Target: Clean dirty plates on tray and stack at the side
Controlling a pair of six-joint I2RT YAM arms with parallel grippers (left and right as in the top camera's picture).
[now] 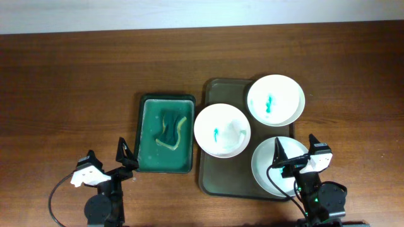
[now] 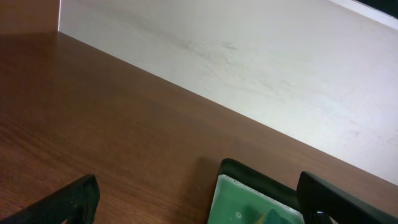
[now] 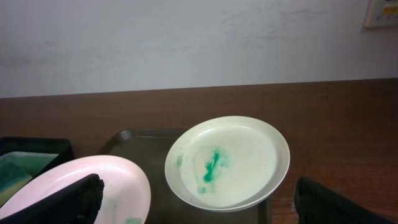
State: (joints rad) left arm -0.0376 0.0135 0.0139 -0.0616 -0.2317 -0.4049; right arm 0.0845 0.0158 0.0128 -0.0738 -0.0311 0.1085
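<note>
A dark wooden worktop (image 1: 76, 75) runs back to a pale wall (image 1: 189, 9), and everything we need sits toward its near right half. A brown tray (image 1: 221, 180) carries three white plates. The far plate (image 1: 276, 100) has a green smear (image 1: 270, 104) near its middle. The middle plate (image 1: 222, 130) overhangs the tray's left edge and has a smaller green mark (image 1: 216, 133). The near plate (image 1: 264, 167) lies partly under the right arm, so we cannot tell whether it is soiled. Just left of the tray stands a green tub (image 1: 165, 96) with a crumpled yellow-green cloth (image 1: 170, 129) lying in it.

Both arms wait at the near edge. The left hand (image 1: 107, 151) is spread wide and holds nothing, sitting near the tub's near left corner. The right hand (image 1: 295, 146) is likewise wide and empty, poised above the near plate. In the right wrist view the far plate lies straight ahead.

We judge that the work has not begun: all three plates are on the tray, none is stacked at the side, and the cloth is untouched. The next move, as we read it, calls for one hand to pick the cloth out of the tub, probably the left, which is nearest. It must reach forward over the tub's rim and close on a raised fold while the right steadies a plate for wiping.
</note>
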